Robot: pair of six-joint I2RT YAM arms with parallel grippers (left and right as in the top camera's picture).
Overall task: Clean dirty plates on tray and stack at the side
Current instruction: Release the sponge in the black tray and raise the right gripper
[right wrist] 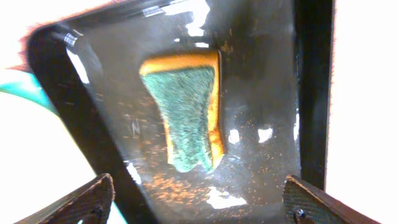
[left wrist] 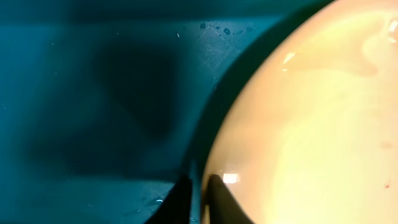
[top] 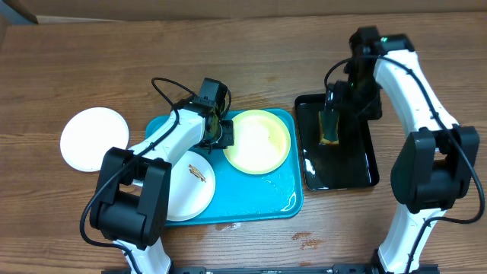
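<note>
Two grippers, we see: left gripper [top: 223,135] pinching the rim of the yellow-green plate [top: 262,144] on the blue tray [top: 259,205], right gripper [right wrist: 200,196] wide open over the sponge [right wrist: 189,115].

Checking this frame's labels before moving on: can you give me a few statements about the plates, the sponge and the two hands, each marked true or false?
1. The sponge lies in the black tray. True.
2. The right hand grips the sponge. False: its fingers stand wide apart, and the sponge lies free between them.
3. All three plates sit on the turquoise tray. False: the clean white plate sits on the table, left of the tray.
4. The left hand is at the rim of the yellow-green plate. True.
5. The other white plate, on the turquoise tray, carries a dark smear. True.
</note>
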